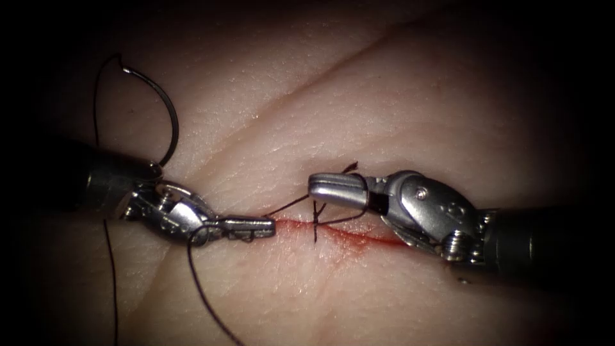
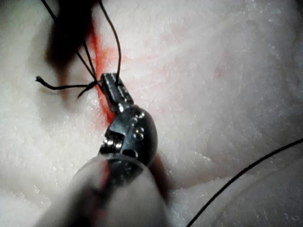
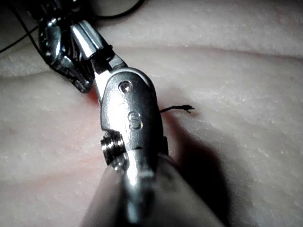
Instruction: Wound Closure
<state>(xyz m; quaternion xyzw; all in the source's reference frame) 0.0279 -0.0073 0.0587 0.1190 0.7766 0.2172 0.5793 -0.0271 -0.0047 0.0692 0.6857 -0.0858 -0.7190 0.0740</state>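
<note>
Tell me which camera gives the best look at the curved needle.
The endoscope view: the needle lies free on the tissue left of the cut, most of its curve visible, held by neither tool. In the wrist views I can make out thread but cannot identify the needle.

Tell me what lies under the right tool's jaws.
Under the right tool lie the tissue, the thread running to the knot, and the red cut. The stretch directly beneath the jaws is hidden. The needle lies free, left.

Right gripper (image 3: 80, 42) over pale tissue (image 3: 236, 156); short thread end (image 3: 177, 109) sticks out beside its wrist.
</note>
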